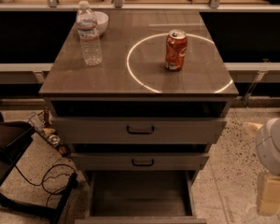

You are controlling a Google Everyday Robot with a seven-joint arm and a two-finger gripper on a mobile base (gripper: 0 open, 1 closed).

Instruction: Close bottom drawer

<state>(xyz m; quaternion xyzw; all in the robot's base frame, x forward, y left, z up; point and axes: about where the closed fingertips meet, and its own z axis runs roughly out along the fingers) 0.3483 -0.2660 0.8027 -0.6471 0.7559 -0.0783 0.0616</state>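
The bottom drawer [140,192] is pulled far out of the grey-brown cabinet, and its plain deep box shows with nothing in it. Its front panel [140,220] lies at the lower frame edge, with the handle out of view. The middle drawer [142,161] and the top drawer [140,129] stand slightly out, each with a black bar handle. My gripper [272,195] shows as a beige piece at the lower right edge, below a white rounded arm part [275,143]. It is to the right of the bottom drawer and apart from it.
On the cabinet top [107,78] stand a water bottle [89,34], a white bowl [101,21] and an orange soda can [176,49] inside a ring of light. A dark stand [9,162], cables [51,176] and small clutter [49,134] lie on the floor at the left.
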